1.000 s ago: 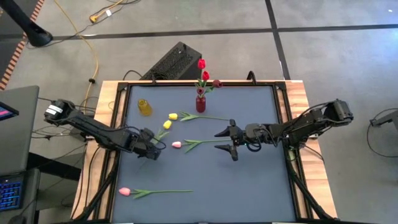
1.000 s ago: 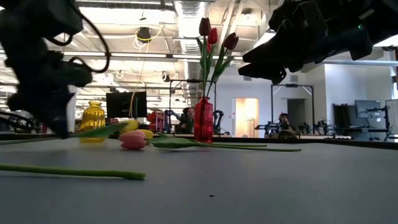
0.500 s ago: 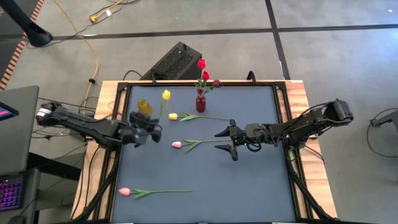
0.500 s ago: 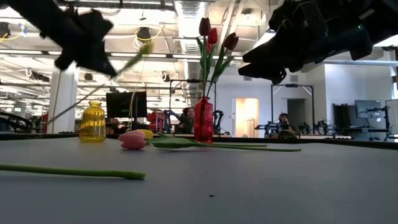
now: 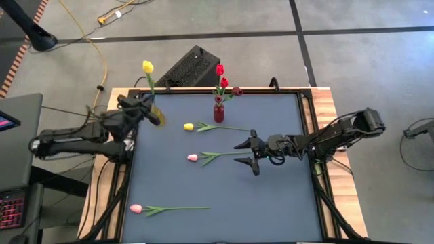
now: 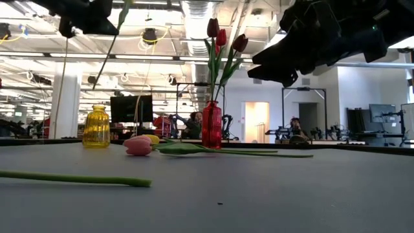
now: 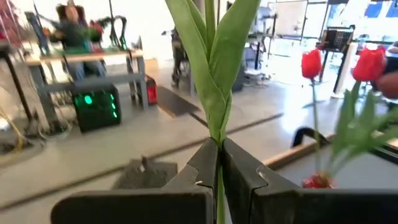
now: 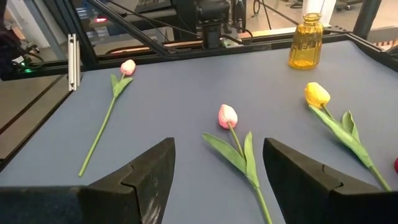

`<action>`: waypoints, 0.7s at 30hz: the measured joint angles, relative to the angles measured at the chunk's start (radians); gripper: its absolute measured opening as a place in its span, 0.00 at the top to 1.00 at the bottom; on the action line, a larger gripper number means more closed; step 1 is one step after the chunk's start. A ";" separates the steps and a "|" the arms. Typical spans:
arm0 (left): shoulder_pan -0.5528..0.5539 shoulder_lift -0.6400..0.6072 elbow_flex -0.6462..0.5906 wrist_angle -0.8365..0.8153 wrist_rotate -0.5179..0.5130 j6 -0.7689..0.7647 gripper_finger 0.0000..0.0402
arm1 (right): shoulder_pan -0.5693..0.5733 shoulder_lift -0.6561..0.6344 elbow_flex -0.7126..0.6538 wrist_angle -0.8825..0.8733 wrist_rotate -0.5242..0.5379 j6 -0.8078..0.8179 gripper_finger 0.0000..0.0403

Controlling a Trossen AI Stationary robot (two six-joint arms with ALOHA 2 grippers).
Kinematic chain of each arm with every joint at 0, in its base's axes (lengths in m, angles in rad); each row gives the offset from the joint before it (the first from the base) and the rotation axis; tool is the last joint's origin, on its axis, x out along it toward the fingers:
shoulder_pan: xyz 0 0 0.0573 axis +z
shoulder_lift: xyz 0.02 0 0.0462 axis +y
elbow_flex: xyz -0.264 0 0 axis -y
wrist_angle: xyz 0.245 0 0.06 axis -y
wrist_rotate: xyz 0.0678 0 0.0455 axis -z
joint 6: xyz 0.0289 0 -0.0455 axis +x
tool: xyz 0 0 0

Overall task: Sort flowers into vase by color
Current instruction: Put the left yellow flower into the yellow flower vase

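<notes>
My left gripper [image 5: 144, 103] is shut on a yellow tulip [image 5: 147, 66] and holds it high over the table's far left corner, above the yellow vase [image 5: 158, 119]. In the low view the gripper [image 6: 103, 14] is at the top left, above the yellow vase [image 6: 96, 126]. My right gripper [image 5: 245, 154] is open and empty above the table's middle right, with the stem end of a pink tulip [image 5: 192, 157] beside it. A second yellow tulip [image 5: 188, 127] and another pink tulip [image 5: 136, 209] lie flat on the table. The red vase [image 5: 218, 112] holds red and maroon tulips. My left gripper pinches the yellow tulip's thin stem [image 7: 219, 163] between its two fingers, just below where the leaves [image 7: 214, 68] branch off. The tulip is lifted clear and stands roughly upright, head up. Its lower stem [image 6: 108, 55] hangs slanting below the gripper, above the yellow vase.
The table has a raised dark frame and wooden side edges [image 5: 339, 169]. The red vase stands at the far middle. A black box [image 5: 190, 68] and cables lie on the floor beyond the far edge. In the right wrist view, the two pink tulips [image 8: 227, 116] [image 8: 127, 66] lie ahead.
My left gripper has risen from the table and gone toward the far left corner, over the yellow vase, carrying the yellow tulip. The tulip has gone from lying on the table to lifted clear and roughly upright. My right gripper has kept still.
</notes>
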 joint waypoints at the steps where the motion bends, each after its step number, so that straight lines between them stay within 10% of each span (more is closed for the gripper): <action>1: 0.040 -0.004 0.000 0.020 0.031 0.035 1.00 | 0.000 0.000 0.000 0.003 0.000 0.000 0.33; 21: 0.610 0.043 -0.102 0.215 0.560 0.081 1.00 | -0.007 0.000 0.000 0.007 0.001 -0.009 0.33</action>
